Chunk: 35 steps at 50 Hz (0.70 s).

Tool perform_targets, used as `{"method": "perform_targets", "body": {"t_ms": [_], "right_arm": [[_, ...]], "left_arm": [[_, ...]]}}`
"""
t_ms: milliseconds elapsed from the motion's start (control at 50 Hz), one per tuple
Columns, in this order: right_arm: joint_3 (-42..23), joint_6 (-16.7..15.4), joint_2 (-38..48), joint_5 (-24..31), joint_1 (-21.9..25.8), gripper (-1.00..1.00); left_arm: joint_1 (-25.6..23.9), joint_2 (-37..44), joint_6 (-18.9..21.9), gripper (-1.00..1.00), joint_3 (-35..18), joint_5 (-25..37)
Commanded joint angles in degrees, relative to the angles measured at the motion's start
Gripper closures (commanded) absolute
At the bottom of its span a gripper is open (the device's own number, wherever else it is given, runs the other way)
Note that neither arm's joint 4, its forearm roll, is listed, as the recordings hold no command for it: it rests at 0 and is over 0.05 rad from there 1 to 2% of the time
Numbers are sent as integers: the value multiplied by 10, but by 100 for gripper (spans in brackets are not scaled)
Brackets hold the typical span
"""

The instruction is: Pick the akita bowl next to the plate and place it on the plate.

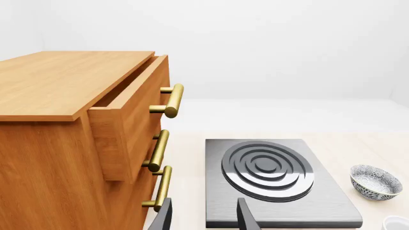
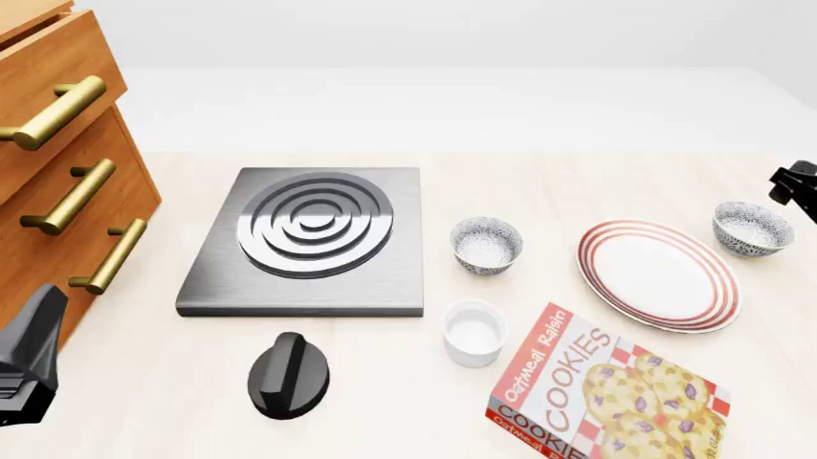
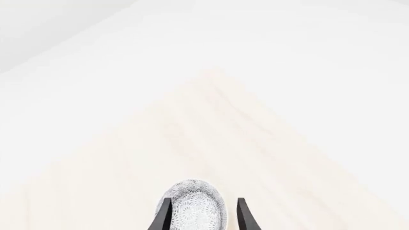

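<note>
The plate (image 2: pixel 659 275), white with red rings, lies right of centre in the front view. An akita bowl (image 2: pixel 752 228) sits just off its far right rim; a twin bowl (image 2: pixel 487 244) stands to the plate's left, beside the stove. In the right wrist view the speckled bowl (image 3: pixel 191 207) shows between the fingertips of my right gripper (image 3: pixel 203 216), which is open and apart from it. The right arm's black end (image 2: pixel 794 182) hangs at the frame's right edge, above that bowl. My left gripper (image 1: pixel 204 219) is open and holds nothing, near the stove's front edge.
A grey stove plate (image 2: pixel 306 239) with a ringed burner sits left of centre, beside a wooden drawer cabinet (image 2: pixel 57 182) with its top drawer pulled out. A white ramekin (image 2: pixel 474 332), a black knob (image 2: pixel 289 374) and a cookie box (image 2: pixel 600 397) lie along the front.
</note>
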Motion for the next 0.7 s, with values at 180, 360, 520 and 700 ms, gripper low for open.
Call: {"method": "perform_targets", "body": {"t_ms": [180,360,520,700], "right_arm": [[-13,14,14,14,-4,-100],[-20,21,21,21,-7,-100],[-23,28,28,27,-9,-100],[-28,34,34,32,-11,-100]], "left_arm": [[0,0,0,-100,0,0],[0,0,0,-100,0,0],[0,0,0,-100,0,0],[0,0,0,-100,0,0]]}}
